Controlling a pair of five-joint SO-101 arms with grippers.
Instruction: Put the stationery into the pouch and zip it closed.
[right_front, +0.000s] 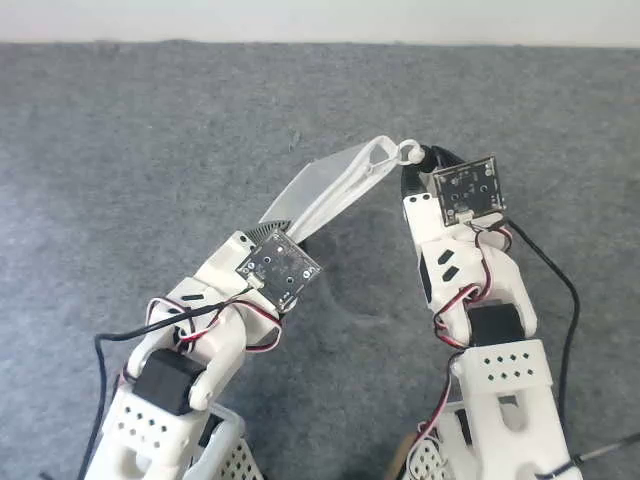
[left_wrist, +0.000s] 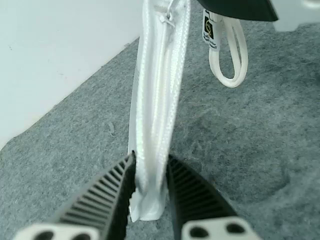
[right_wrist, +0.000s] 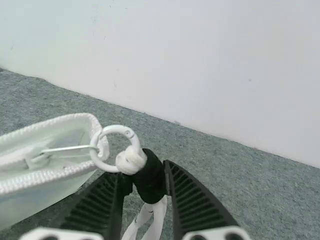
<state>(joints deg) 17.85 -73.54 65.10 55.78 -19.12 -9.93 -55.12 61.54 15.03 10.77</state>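
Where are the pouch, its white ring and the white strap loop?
pouch (right_front: 322, 195), high view, middle of its pale side.
ring (right_wrist: 117, 128), right wrist view, top of its rim.
strap loop (left_wrist: 227, 81), left wrist view, bottom of its curve.

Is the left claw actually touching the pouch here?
Touching. The left wrist view shows the left claw clamped on the pouch at its end, with no gap on either side.
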